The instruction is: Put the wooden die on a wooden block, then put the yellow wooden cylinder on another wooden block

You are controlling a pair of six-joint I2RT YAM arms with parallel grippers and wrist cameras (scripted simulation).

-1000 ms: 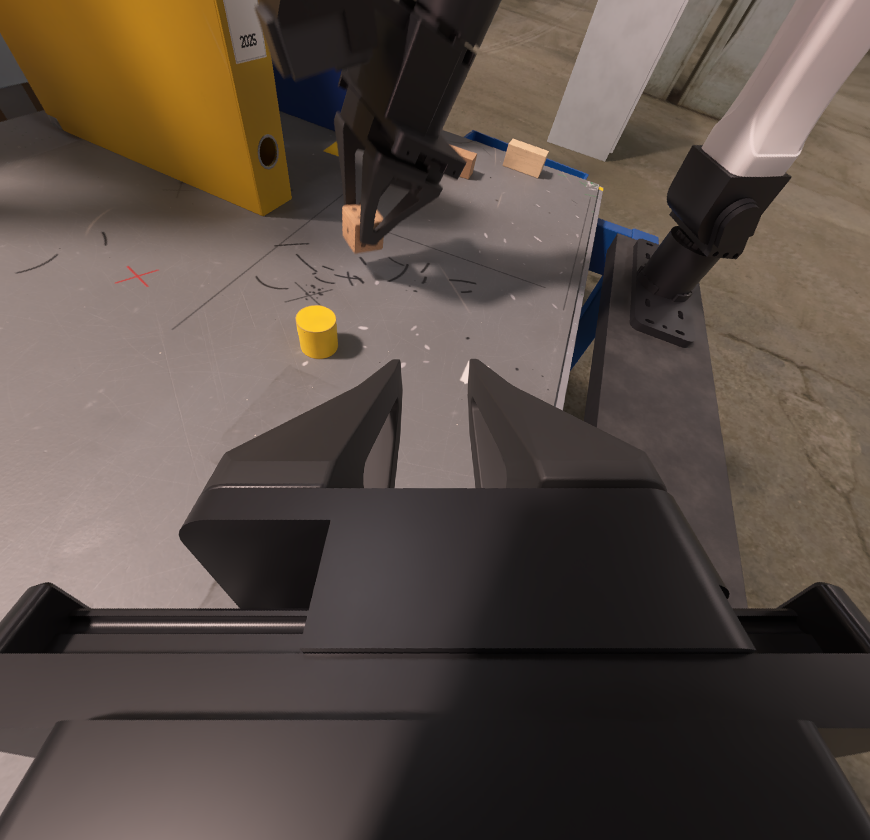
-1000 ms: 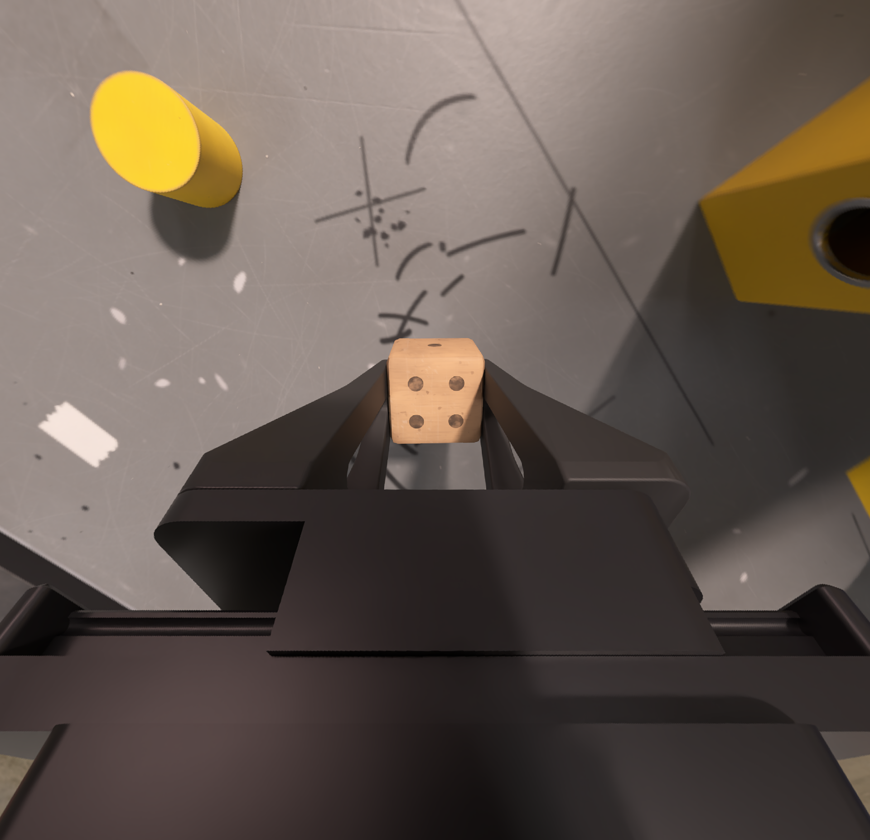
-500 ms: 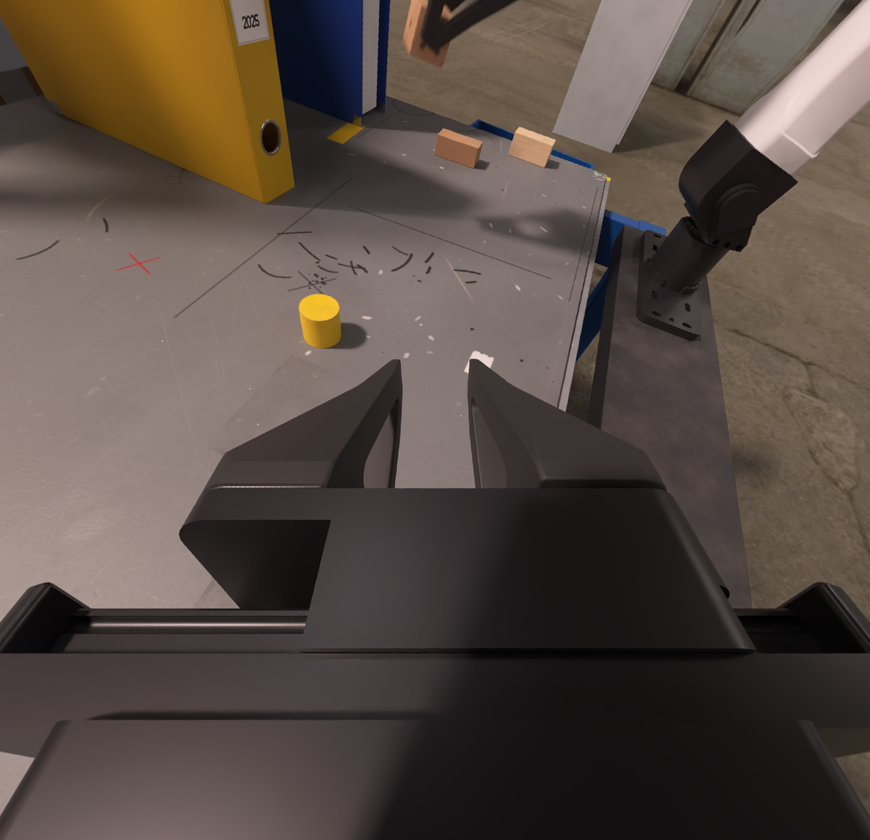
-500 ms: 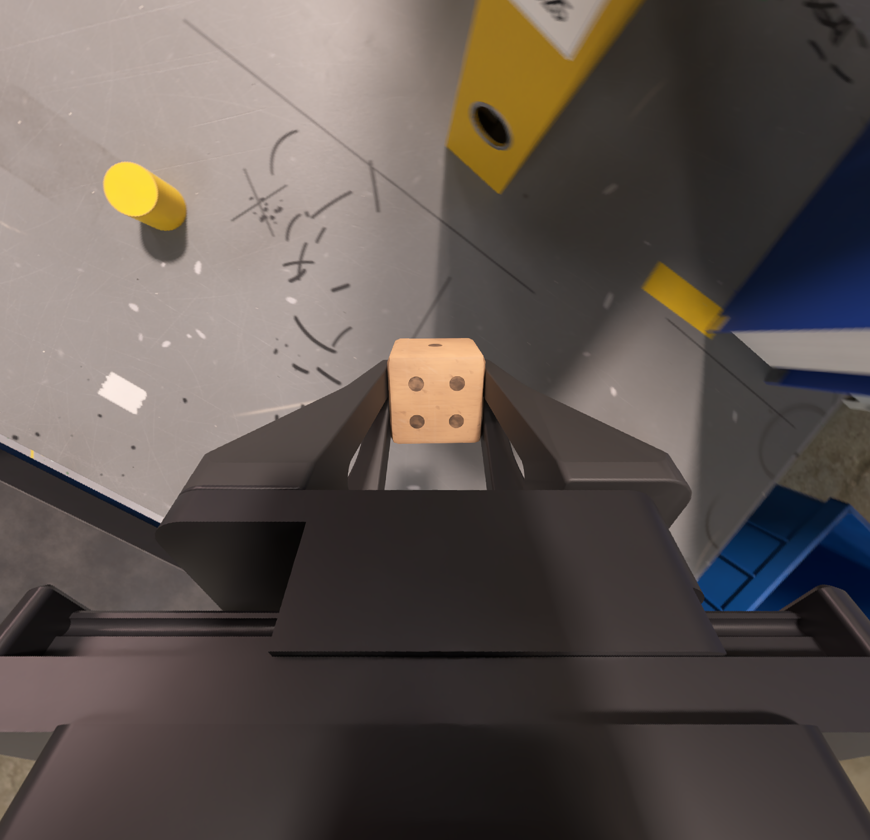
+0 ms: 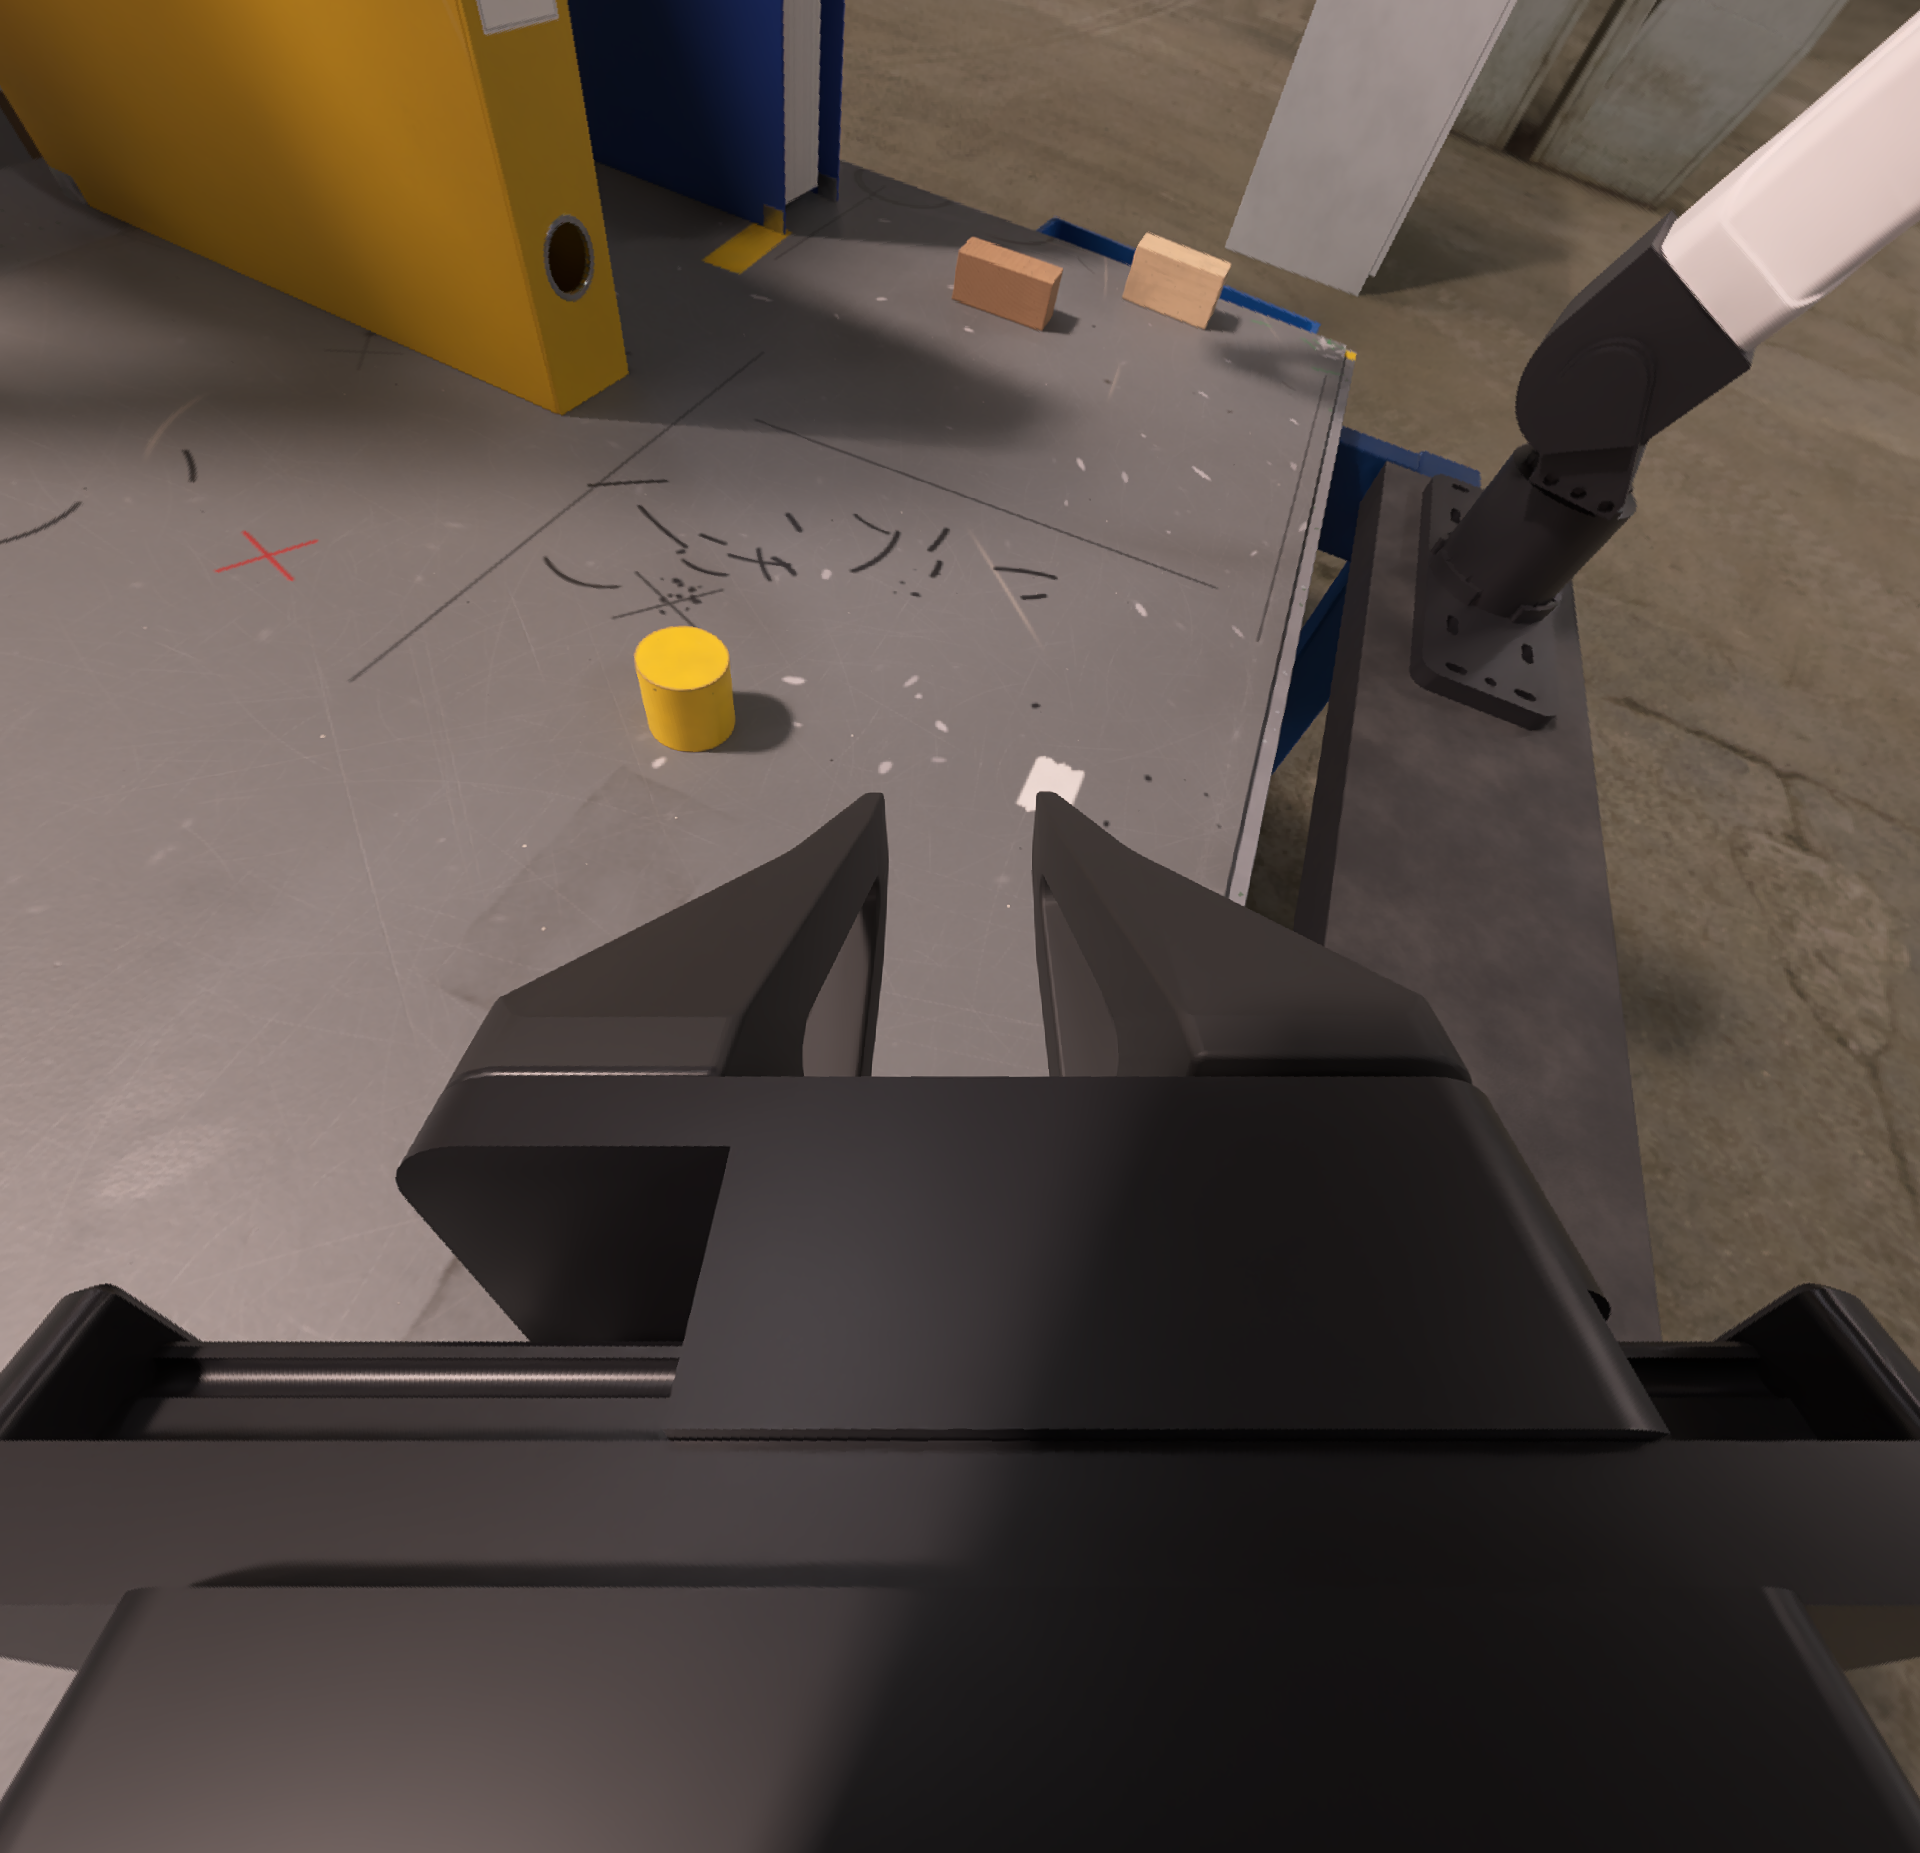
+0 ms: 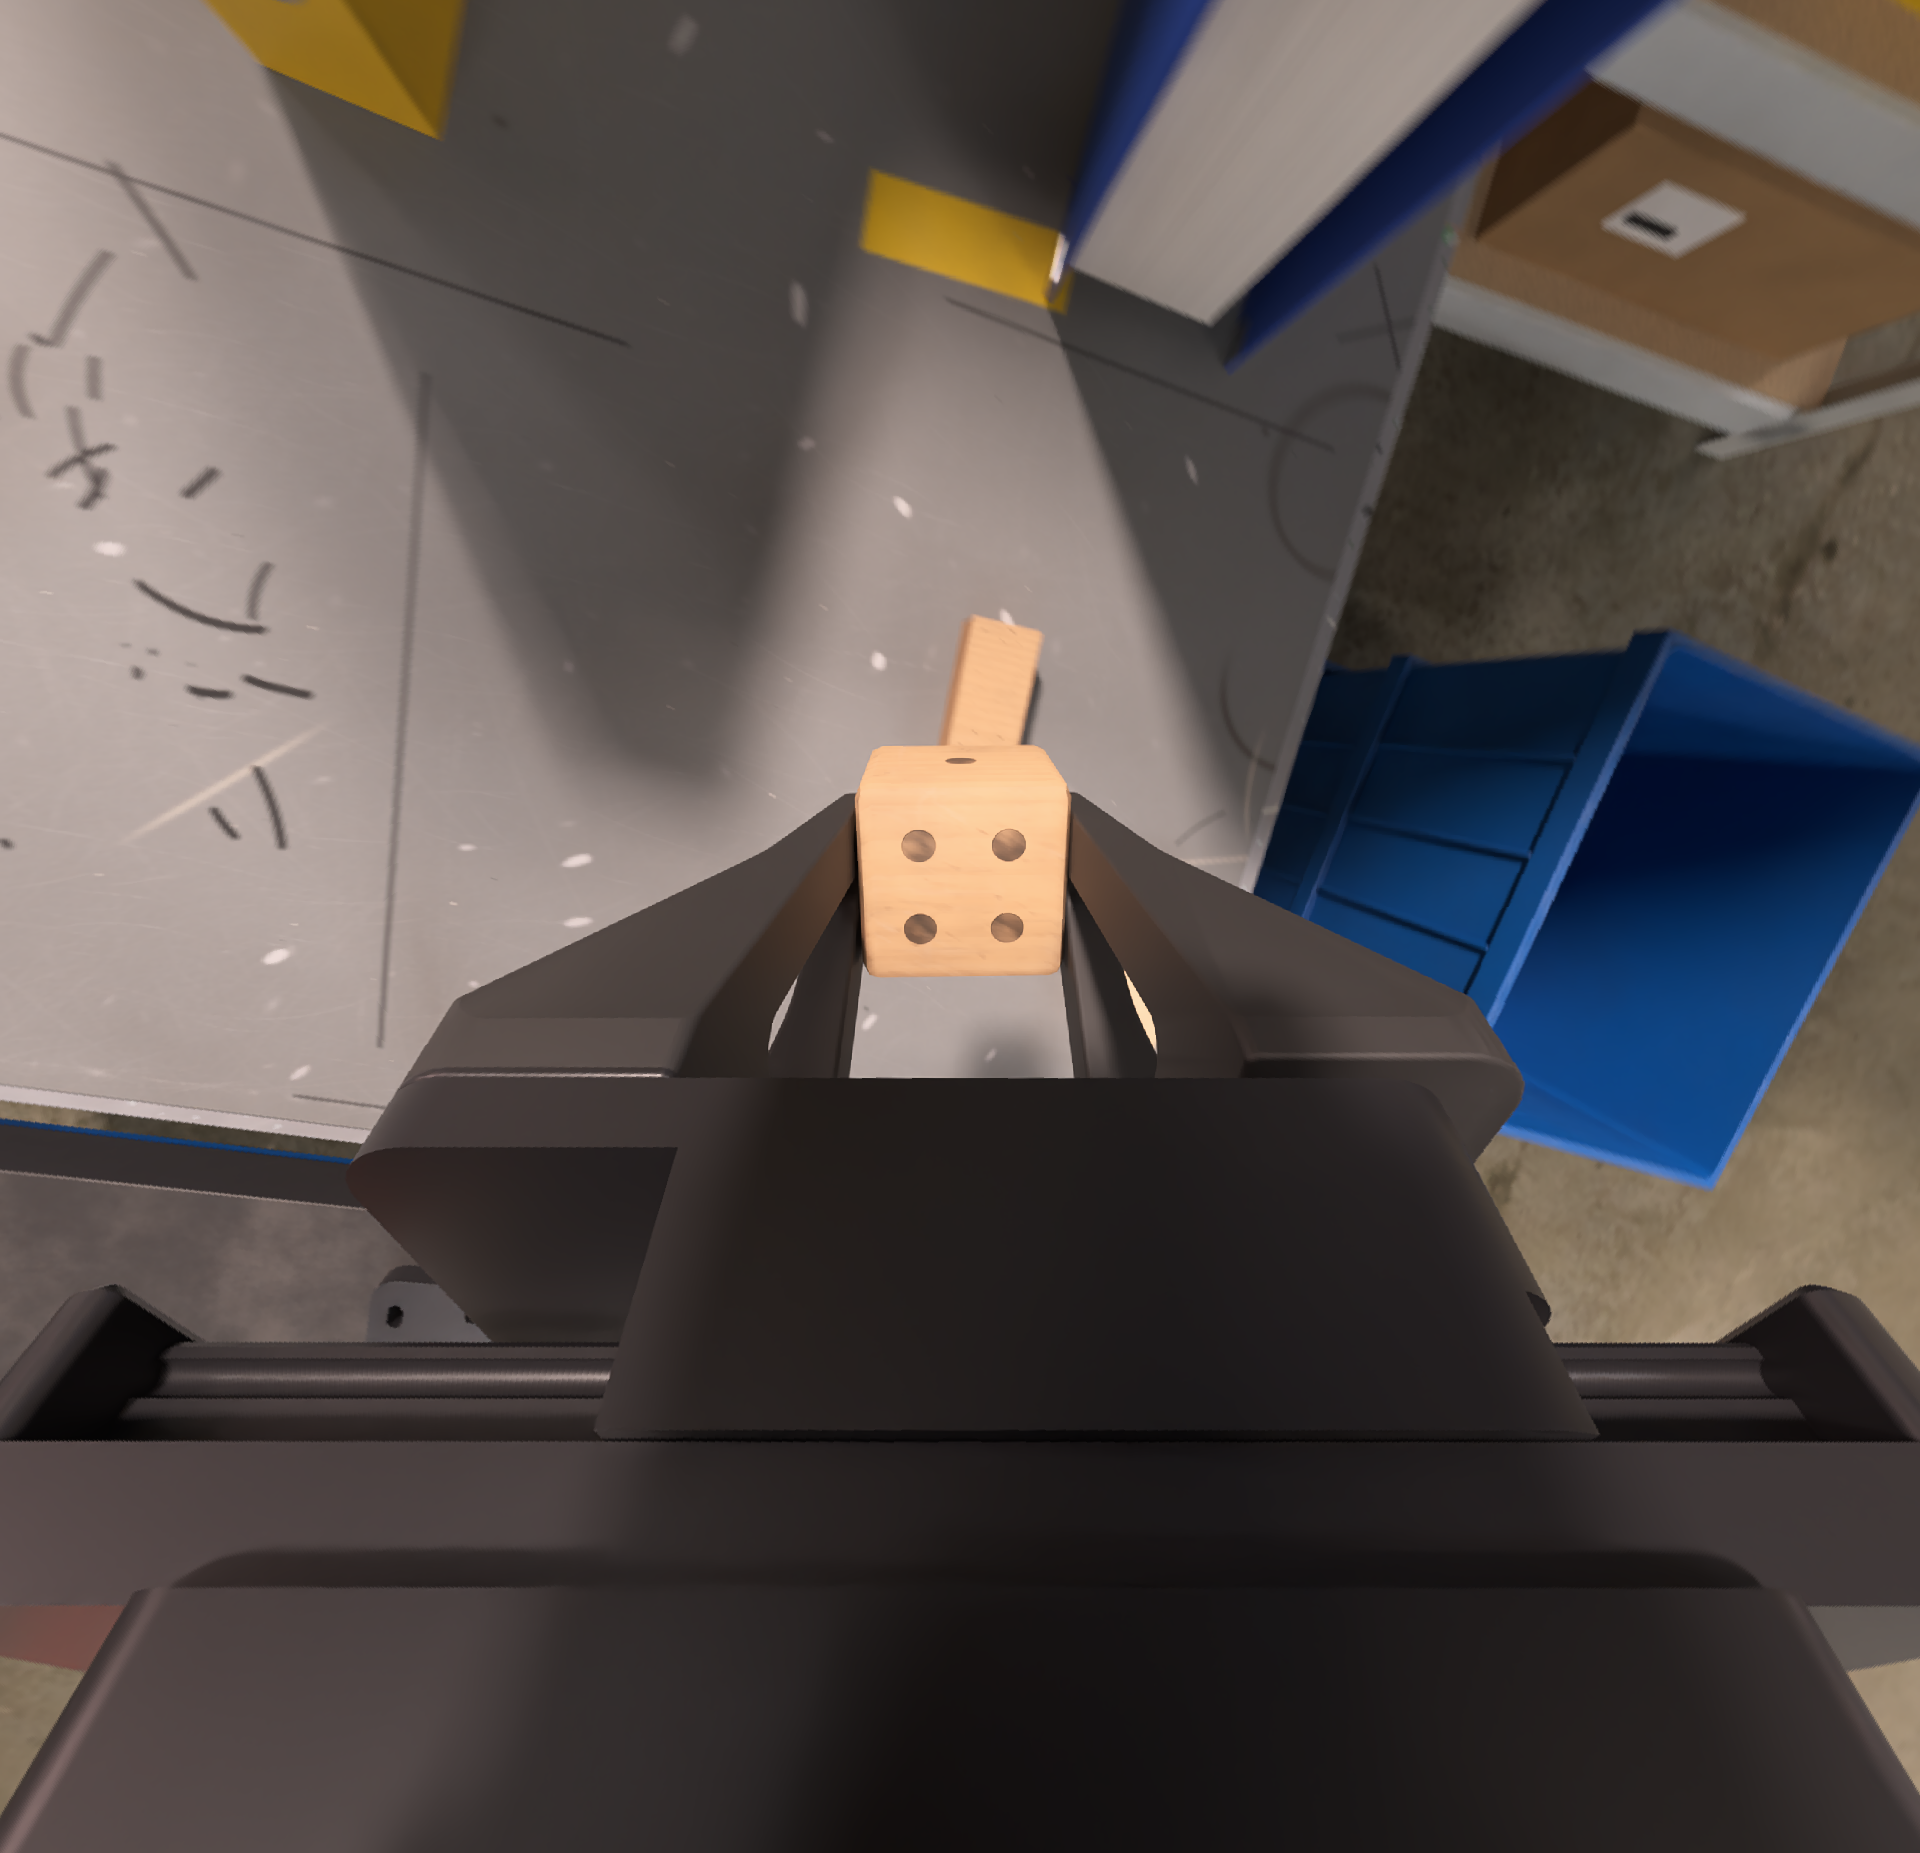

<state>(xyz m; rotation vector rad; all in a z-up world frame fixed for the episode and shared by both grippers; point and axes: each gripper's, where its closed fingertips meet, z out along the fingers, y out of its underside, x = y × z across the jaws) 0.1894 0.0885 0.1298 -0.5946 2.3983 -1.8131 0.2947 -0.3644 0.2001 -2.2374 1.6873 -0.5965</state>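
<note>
My right gripper is shut on the wooden die and holds it high above the grey table. One wooden block shows just beyond the die; a sliver of pale wood shows behind the right finger. In the left wrist view the yellow cylinder stands upright on the table, ahead and left of my open, empty left gripper. Two wooden blocks, a reddish one and a pale one, lie at the far right corner. The right gripper is out of the left wrist view.
A yellow binder and a blue binder stand at the back of the table. The right arm's base is mounted beyond the table's right edge. A blue bin sits on the floor off the table's edge, cardboard boxes beyond.
My right gripper has lifted the die off the table and carried it up and toward the far right corner, over the blocks, leaving the left wrist view. The left gripper has moved only slightly.
</note>
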